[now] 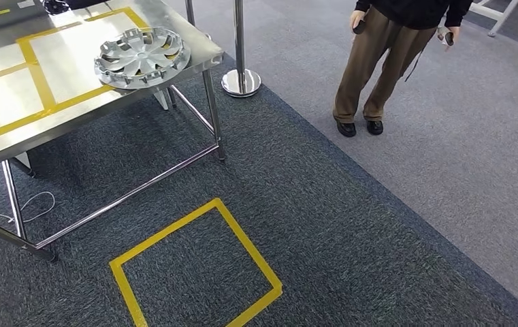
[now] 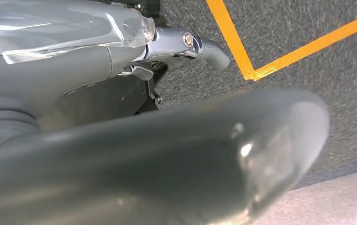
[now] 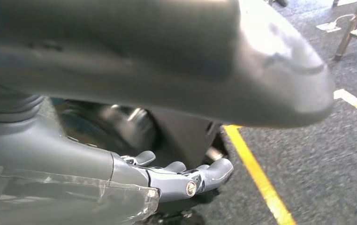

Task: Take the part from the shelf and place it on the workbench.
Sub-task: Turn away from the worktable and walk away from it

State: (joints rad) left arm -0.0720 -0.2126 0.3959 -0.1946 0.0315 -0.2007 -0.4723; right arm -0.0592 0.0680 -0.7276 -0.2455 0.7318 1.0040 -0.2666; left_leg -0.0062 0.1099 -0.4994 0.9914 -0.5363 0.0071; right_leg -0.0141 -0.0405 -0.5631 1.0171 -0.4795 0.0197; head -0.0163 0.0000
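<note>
Dark grey carpet floor (image 1: 351, 225) underfoot, meeting a lighter grey strip toward the right. Yellow tape square (image 1: 195, 269) marked on the carpet, just in front of a steel counter (image 1: 11, 102) on thin metal legs. Yellow tape lines across the countertop as well, dividing it into boxes. Silver wheel cover (image 1: 142, 56), the part, lying flat on the counter near its front right corner, overlapping the corner of one taped box and touching no hand. Chrome stanchion post (image 1: 240, 75) with a round base just behind that corner. Person (image 1: 392, 48) in olive trousers and black shoes standing well apart on the lighter carpet, a small dark object in each hand. Left hand (image 2: 186, 44) hanging above the floor beside a yellow tape corner, fingers loosely extended, gripping nothing. Right hand (image 3: 186, 180) likewise hanging near a yellow line, fingers slightly curled yet apart, holding nothing. Blurred grey thumb large in both wrist views.
</note>
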